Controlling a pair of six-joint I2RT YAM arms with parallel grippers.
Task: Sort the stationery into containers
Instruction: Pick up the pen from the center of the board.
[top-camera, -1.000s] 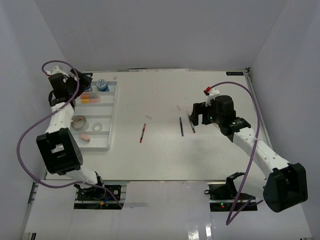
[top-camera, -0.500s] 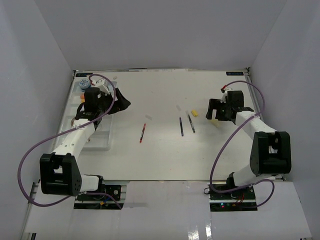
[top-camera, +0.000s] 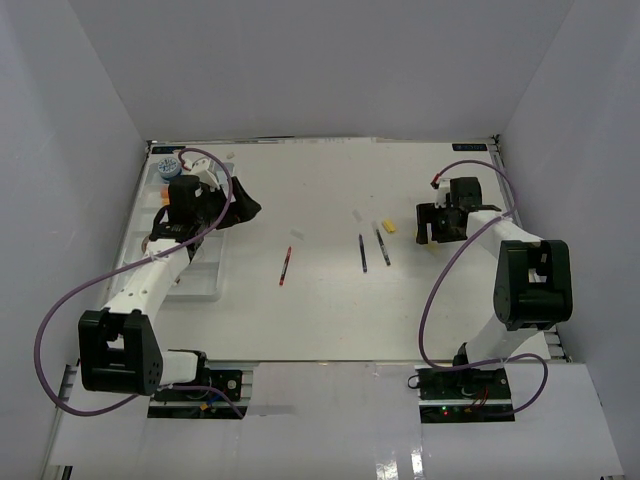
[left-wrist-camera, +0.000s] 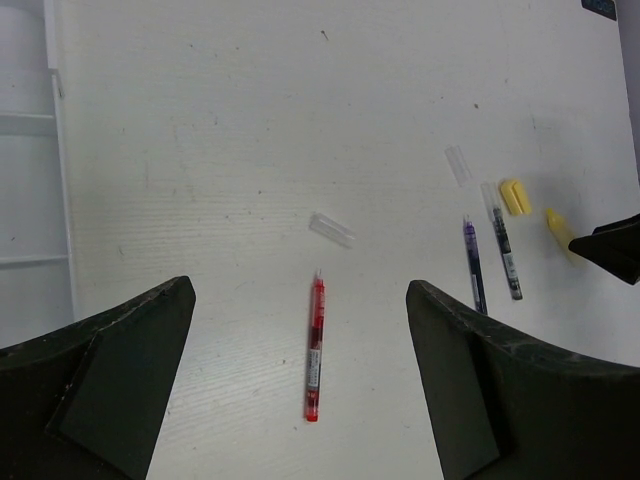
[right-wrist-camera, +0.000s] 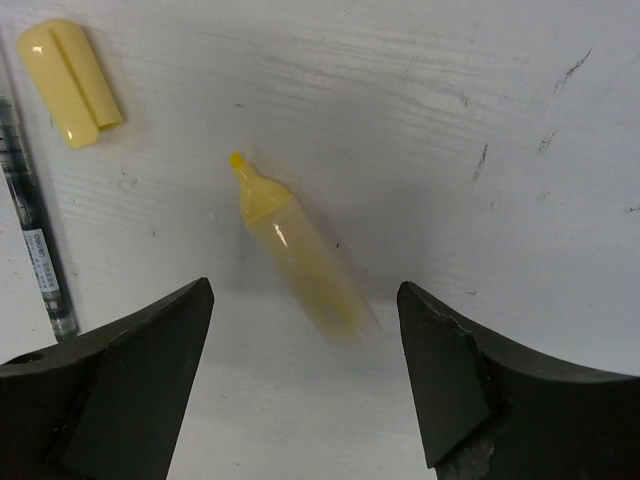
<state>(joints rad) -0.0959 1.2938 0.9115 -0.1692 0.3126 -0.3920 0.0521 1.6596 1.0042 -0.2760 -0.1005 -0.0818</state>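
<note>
- The right gripper (right-wrist-camera: 305, 292) hung low over the white table (right-wrist-camera: 520, 120). Its dark jaws stood apart, one on either side of the uncapped yellow highlighter (right-wrist-camera: 300, 255), and neither touched it.
- That highlighter would likely handle as a light, stiff plastic barrel, smooth and a little slippery. Being round and tapered, it could roll away or squirt out of a pinch made too near the nib.
- The safest hold seemed to be across the wide middle of the barrel, with the jaws square to its length and clear of the soft tip.
- The barrel looked a translucent pale yellow, with a deeper yellow shoulder and a small tip pointing up and to the left in the right wrist view. It lay flat at a slant on the right part of the table, well apart from the tray.
- Beyond its tip lay a short yellow cap (right-wrist-camera: 70, 85), not touching it, and near that a thin dark pen with a clear barrel (right-wrist-camera: 35, 255).
- Farther left, a purple pen (left-wrist-camera: 472, 262), a small clear cap (left-wrist-camera: 331, 229) and a red pen (left-wrist-camera: 314, 350) lay loose on the table.
- Farthest off, the left gripper (left-wrist-camera: 300, 290) hovered wide open and empty near the flat white plastic tray (top-camera: 205, 283). A round blue-white tub (top-camera: 167, 167) showed by the tray's far end.
</note>
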